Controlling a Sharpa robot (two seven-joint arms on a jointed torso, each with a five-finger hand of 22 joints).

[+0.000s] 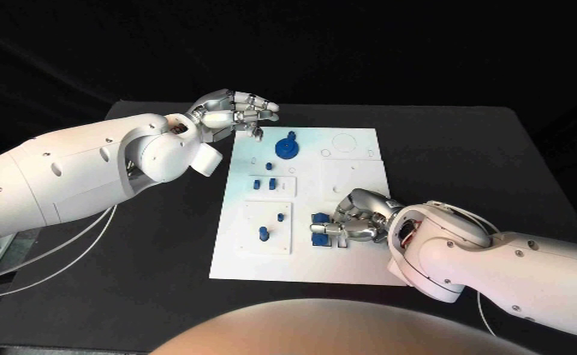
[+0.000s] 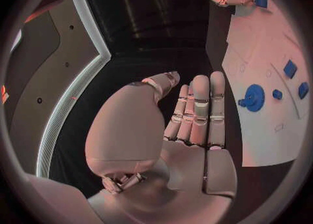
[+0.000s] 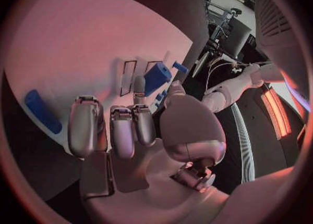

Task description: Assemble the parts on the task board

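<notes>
In the head view the task board (image 1: 348,263) lay mid-table; the left hand (image 1: 231,110) hovered at its far left corner, near the blue gear (image 1: 286,147); the right hand (image 1: 358,220) hovered over blue parts (image 1: 321,229) at the board's near middle. In the left wrist view the left hand's fingers (image 2: 199,109) stretched straight, together, holding nothing. In the right wrist view the right hand's fingers (image 3: 124,127) curled over the board beside a blue block (image 3: 157,77); whether they gripped it I could not tell.

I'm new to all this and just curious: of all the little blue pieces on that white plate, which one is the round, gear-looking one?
It's the round blue toothed wheel near the far end of the white plate, close to the left hand. The other pieces look small and blocky.
</notes>
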